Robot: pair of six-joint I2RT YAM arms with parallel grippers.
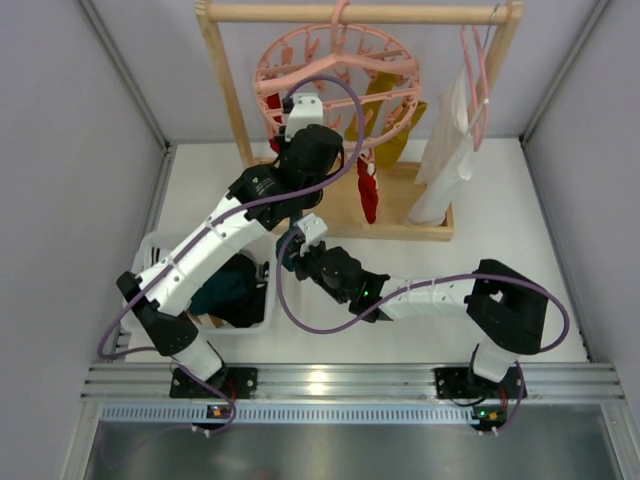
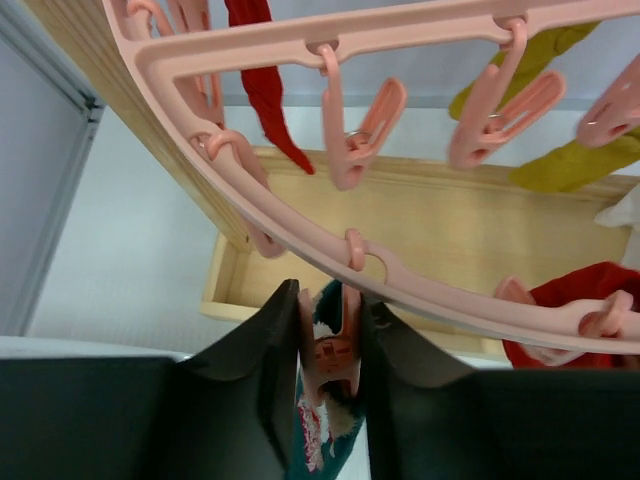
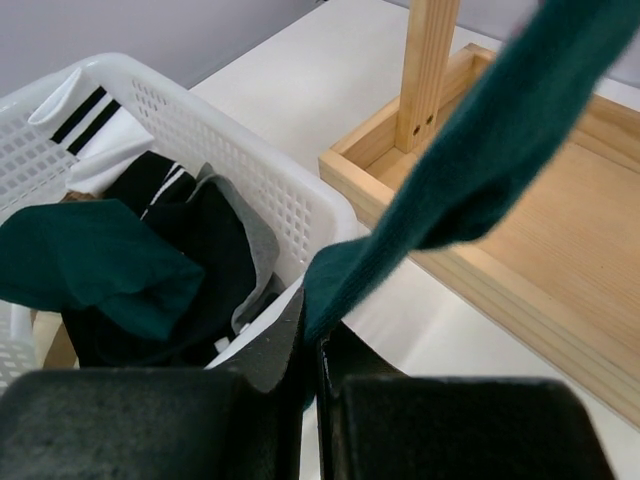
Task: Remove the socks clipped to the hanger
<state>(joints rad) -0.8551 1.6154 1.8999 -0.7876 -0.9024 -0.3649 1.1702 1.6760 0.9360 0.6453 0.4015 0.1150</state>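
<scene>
One pink clip (image 2: 332, 356) squeezed by left fingers (image 2: 250, 390), teal sock (image 3: 480, 170) in right fingers (image 3: 275, 352)

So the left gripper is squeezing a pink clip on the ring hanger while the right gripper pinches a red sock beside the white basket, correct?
Not quite: the right wrist view shows the sock in the right gripper, beside the white basket, is dark teal-green, not red. The left gripper does squeeze a pink clip on the ring hanger.
</scene>
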